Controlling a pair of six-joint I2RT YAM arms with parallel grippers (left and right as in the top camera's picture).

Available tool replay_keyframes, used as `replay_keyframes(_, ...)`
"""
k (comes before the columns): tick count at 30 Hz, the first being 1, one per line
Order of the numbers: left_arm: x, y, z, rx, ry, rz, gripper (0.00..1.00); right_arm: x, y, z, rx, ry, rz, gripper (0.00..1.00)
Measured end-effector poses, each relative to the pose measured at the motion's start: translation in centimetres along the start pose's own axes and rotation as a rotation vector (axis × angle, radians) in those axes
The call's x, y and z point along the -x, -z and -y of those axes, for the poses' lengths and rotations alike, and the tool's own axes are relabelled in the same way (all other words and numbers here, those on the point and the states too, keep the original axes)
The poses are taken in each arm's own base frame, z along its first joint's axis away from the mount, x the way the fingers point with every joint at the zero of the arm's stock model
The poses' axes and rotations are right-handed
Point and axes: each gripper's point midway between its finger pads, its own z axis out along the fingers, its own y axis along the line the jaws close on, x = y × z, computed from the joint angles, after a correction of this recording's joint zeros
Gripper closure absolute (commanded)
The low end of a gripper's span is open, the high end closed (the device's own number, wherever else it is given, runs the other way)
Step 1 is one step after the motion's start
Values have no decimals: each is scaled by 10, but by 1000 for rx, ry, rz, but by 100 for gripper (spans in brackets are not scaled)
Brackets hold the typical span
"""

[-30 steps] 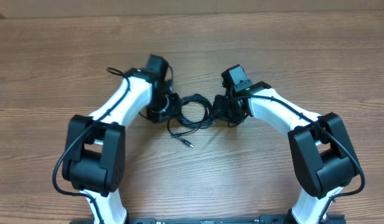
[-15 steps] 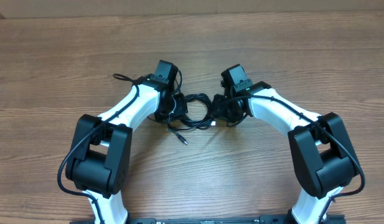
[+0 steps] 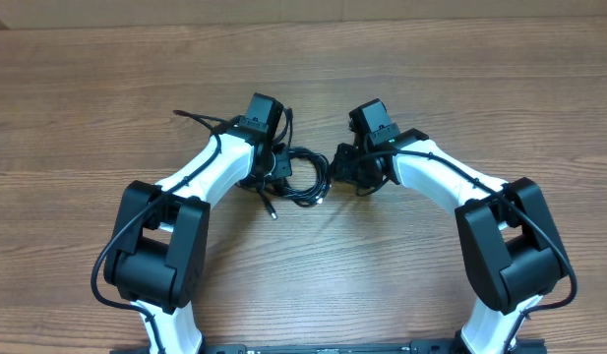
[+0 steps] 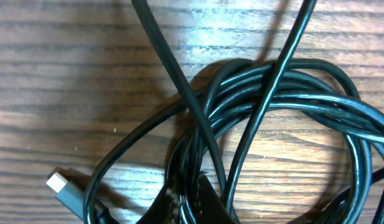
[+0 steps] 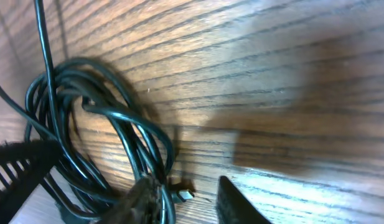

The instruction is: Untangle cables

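Observation:
The cables (image 3: 309,179) are thin black cords bunched in a tangled coil on the table between my two grippers. In the left wrist view the cables (image 4: 291,93) fill the frame. My left gripper (image 4: 190,204) is shut on several strands at the coil's left side, and a silver-tipped plug (image 4: 58,185) lies loose to its left. From above, my left gripper (image 3: 280,169) meets the coil's left edge. My right gripper (image 5: 190,202) stands open at the coil's right edge; one finger (image 5: 145,198) touches the cables (image 5: 79,112), and a small plug (image 5: 186,195) lies between the fingers.
The wooden table (image 3: 431,79) stretches bare behind and to both sides. A loose cable end with a plug (image 3: 273,211) trails toward the front. The left arm's own thick wire (image 3: 200,119) loops out at its wrist. Both arm bases stand at the front edge.
My left gripper moved a little farther out over the coil and shut on its strands. The coil bunched tighter and its trailing plug end shifted left. The right gripper narrowed a little.

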Motion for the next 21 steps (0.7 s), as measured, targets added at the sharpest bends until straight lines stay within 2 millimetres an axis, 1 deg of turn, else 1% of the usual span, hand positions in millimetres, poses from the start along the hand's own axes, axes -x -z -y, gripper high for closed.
replay_keyframes(2,1,0,2,-8,-42,2,95,-1,0,0,-2,-28,0,70)
replay_keyframes(4,2,0,6,-28,-87,4,96,-1,-1,-1,-3,-49,1,64)
replay_keyframes(5,2,0,9,-45,-111,4,96,-1,-1,-2,0,-57,3,62)
replay_keyframes(7,2,1,16,-91,-160,1,95,1,-1,-5,9,-60,11,62)
replay_keyframes(11,-2,3,29,-188,-242,-20,93,5,-1,-15,52,-59,24,67)
replay_keyframes(13,-1,5,28,-215,-253,-27,91,6,0,-24,103,-55,14,72)
replay_keyframes(15,1,6,24,-233,-248,-30,88,4,1,-34,153,-52,-6,74)
replay_keyframes(18,7,9,13,-260,-227,-33,84,-1,3,-45,212,-51,-40,70)
replay_keyframes(21,9,13,3,-300,-214,-51,79,-7,3,-51,232,-47,-61,70)
